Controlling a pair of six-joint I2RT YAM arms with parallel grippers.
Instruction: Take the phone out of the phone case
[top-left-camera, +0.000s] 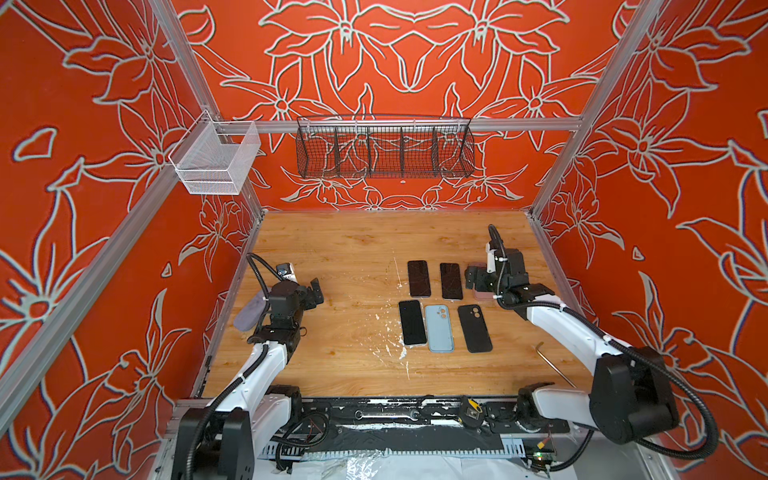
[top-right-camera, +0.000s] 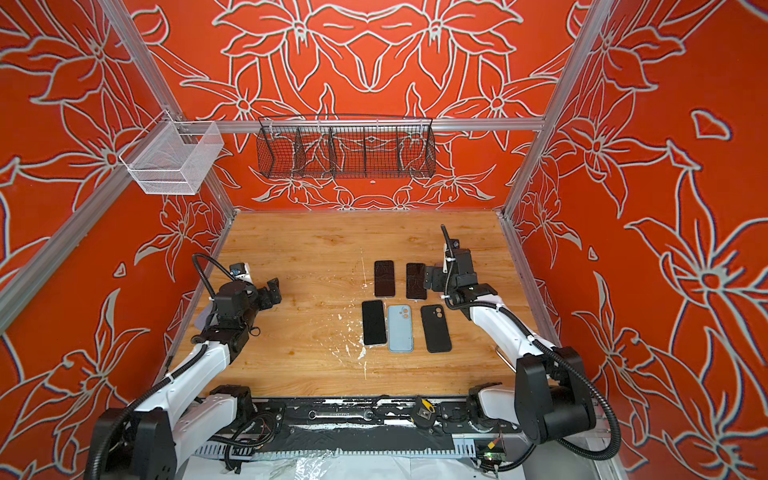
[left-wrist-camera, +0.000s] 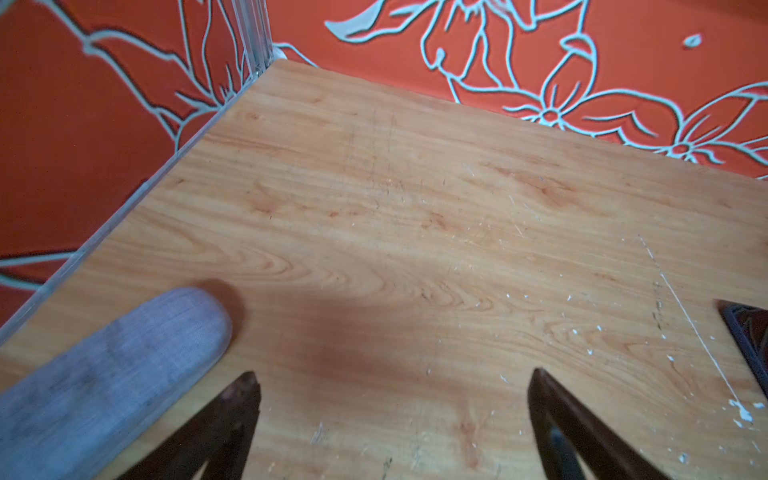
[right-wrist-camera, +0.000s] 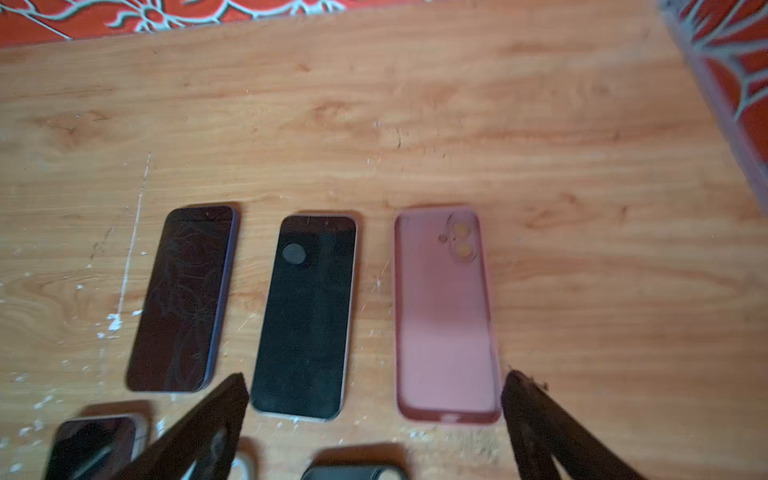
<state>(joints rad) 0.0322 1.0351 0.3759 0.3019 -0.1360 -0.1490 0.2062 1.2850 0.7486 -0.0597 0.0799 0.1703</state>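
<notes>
Tabletop of wood-grain board (top-left-camera: 332, 257) in both top views, flecked with white. Back row on it: purple-edged dark-screened phone (top-left-camera: 418, 278), pale-edged dark-screened phone (top-left-camera: 451, 281), then dusty-pink soft phone case (top-left-camera: 482, 296), mostly hidden beneath the right gripper (top-left-camera: 471, 278). Front row: black phone in a pale-rimmed case (top-left-camera: 412, 323), light blue case (top-left-camera: 439, 328) open side up, matte black case (top-left-camera: 474, 328) open side up. Well apart on the other side, left gripper (top-left-camera: 316, 293) above bare wood, with a grey-lilac fabric-textured case (top-left-camera: 249, 316) beside its arm.

Left wrist view: left gripper (left-wrist-camera: 395, 374) with jaws spread wide over bare wood, nothing between them. Grey-lilac fabric-textured case (left-wrist-camera: 112, 374) flat on the board, near the metal edge rail.

Right wrist view: right gripper (right-wrist-camera: 374, 378) with jaws wide apart, holding nothing, fingertips (right-wrist-camera: 224, 395) over the near ends of the back row. Dusty-pink soft phone case (right-wrist-camera: 446, 316) flat on the wood, wood colour showing in its camera cut-outs. Just beside it, not touching, the pale-edged dark-screened phone (right-wrist-camera: 305, 316). Past that, the purple-edged dark-screened phone (right-wrist-camera: 185, 299).
</notes>
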